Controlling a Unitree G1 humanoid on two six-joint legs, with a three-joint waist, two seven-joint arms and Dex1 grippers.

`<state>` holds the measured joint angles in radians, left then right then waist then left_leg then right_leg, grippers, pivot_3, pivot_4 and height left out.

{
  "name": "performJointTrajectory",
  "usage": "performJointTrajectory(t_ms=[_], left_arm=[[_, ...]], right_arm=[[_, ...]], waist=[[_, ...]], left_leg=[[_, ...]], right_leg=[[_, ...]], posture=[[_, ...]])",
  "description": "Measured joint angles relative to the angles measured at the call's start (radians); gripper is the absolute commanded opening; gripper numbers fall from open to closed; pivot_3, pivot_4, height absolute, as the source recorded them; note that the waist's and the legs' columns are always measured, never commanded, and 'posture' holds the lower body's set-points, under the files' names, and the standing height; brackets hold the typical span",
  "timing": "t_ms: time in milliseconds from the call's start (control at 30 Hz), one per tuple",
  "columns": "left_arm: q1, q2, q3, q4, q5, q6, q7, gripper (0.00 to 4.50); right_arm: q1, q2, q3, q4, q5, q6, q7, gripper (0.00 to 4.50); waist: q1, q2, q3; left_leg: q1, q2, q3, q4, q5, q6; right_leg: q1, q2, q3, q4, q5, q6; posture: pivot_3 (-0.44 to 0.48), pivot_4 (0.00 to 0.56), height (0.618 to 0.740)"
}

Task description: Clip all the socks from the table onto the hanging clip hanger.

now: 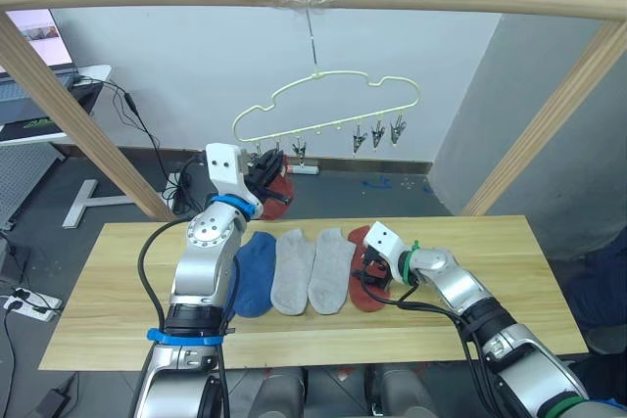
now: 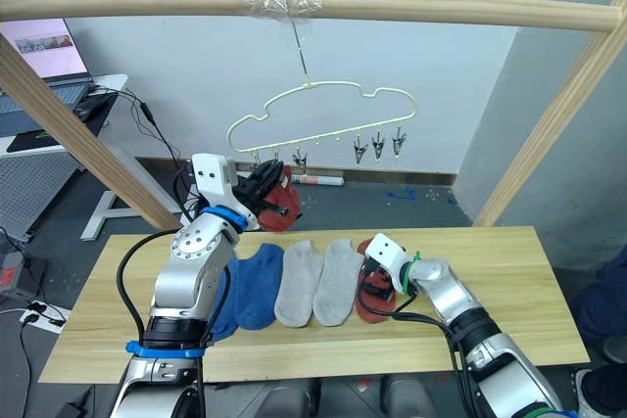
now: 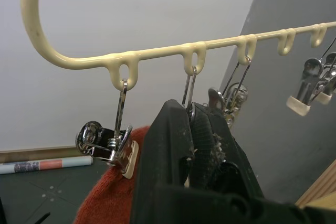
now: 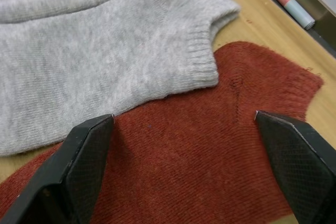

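While rust red knit sock (image 3: pixel 107 203) seemingly hangs clipped on pale cream wire hanger (image 1: pixel 328 105), left gripper (image 3: pixel 202 145) pinched shut beside; right gripper (image 4: pixel 191 169) spread over second red sock (image 4: pixel 210 166); blue (image 1: pixel 257 271), grey (image 1: pixel 313 269) remain.

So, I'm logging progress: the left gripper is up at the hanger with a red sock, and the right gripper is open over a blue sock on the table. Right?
Not quite. The right gripper is open over a rust red sock, not a blue one; the right wrist view shows it. The rest stands: the left gripper is up at the clip hanger with the other red sock.
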<state>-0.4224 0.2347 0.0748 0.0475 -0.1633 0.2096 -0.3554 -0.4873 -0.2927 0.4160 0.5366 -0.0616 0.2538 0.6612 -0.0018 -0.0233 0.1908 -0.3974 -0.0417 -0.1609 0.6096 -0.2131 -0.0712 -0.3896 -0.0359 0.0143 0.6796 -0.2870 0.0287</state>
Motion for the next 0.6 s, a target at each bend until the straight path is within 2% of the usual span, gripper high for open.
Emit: performJointTrajectory(t_ms=[233,267,333,600], left_arm=[[-0.001,-0.003,0.000,0.000,0.000,0.002,0.000,0.01],[-0.001,-0.003,0.000,0.000,0.000,0.002,0.000,0.00],[-0.001,-0.003,-0.001,0.000,0.000,0.002,-0.001,0.00],[-0.002,-0.005,-0.010,0.000,0.000,0.004,-0.005,0.00]], right_arm=[[-0.001,0.006,-0.044,0.044,-0.009,-0.006,-0.016,4.50],[-0.001,0.005,-0.048,0.047,-0.008,-0.005,-0.017,4.13],[0.001,0.006,-0.072,0.050,-0.001,0.005,-0.015,3.74],[0.084,-0.029,-0.120,-0.049,0.006,0.041,0.024,0.98]], waist=[[0.002,0.000,0.000],[0.002,0.000,0.000],[0.002,0.000,0.000],[0.002,0.000,0.000]], left_leg=[[0.001,0.000,0.000,0.000,0.000,0.000],[0.001,0.000,0.000,0.000,0.000,0.000],[0.001,0.000,0.000,0.000,0.000,0.000],[0.001,0.000,0.000,0.000,0.000,0.000]], right_leg=[[0.001,0.000,0.000,0.000,0.000,0.000],[0.001,0.000,0.000,0.000,0.000,0.000],[0.001,0.000,0.000,0.000,0.000,0.001],[0.002,0.000,0.000,0.000,-0.001,0.001]], posture=[[0.115,0.189,0.740],[0.112,0.189,0.740],[0.109,0.192,0.740],[0.109,0.193,0.740]])
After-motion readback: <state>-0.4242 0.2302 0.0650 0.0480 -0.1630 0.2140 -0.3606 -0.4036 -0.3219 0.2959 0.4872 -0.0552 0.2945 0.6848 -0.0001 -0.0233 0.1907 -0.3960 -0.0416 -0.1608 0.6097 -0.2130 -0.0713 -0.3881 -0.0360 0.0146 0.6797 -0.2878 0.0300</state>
